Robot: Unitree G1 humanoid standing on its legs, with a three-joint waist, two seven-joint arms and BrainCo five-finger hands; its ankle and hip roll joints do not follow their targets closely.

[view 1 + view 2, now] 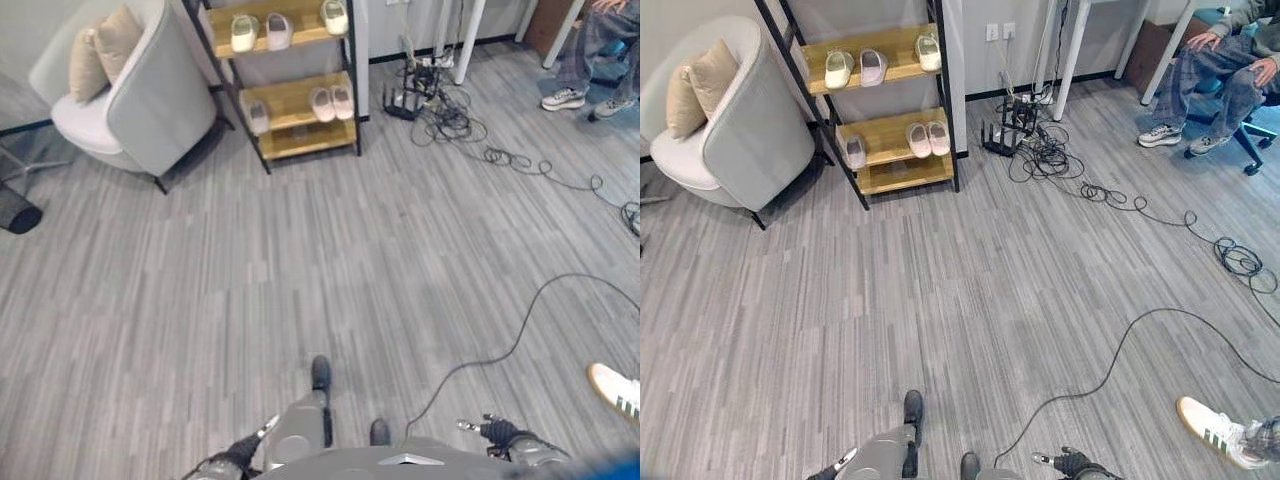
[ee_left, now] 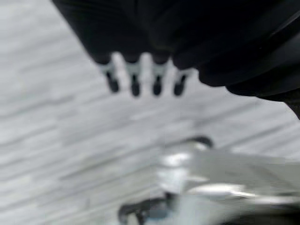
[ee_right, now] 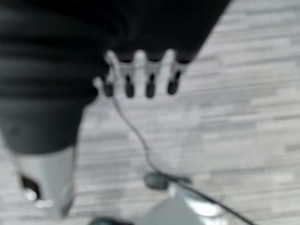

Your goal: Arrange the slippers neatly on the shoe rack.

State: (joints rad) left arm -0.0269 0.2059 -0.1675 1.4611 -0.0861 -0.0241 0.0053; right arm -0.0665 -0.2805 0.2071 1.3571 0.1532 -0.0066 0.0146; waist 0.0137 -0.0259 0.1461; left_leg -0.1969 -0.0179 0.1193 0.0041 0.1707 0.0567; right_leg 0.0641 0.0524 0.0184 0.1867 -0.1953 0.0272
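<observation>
The shoe rack (image 1: 310, 143), black frame with wooden shelves, stands against the far wall, well away from me. On its top shelf lie a cream slipper (image 1: 243, 32), a pinkish one (image 1: 278, 30) and another cream one (image 1: 335, 16). The middle shelf holds a pale pair (image 1: 331, 102) and a single slipper (image 1: 258, 117). My left hand (image 1: 240, 455) and right hand (image 1: 497, 430) hang low at the near edge of the view. In the wrist views the left hand's fingers (image 2: 136, 79) and the right hand's fingers (image 3: 140, 77) are straight over the floor and hold nothing.
A grey armchair (image 1: 130, 90) with tan cushions stands left of the rack. Tangled cables (image 1: 450, 120) and a router lie right of it by white table legs (image 1: 1070, 60). A person (image 1: 1230, 60) sits at the far right. Another person's white shoe (image 1: 615, 390) is near right.
</observation>
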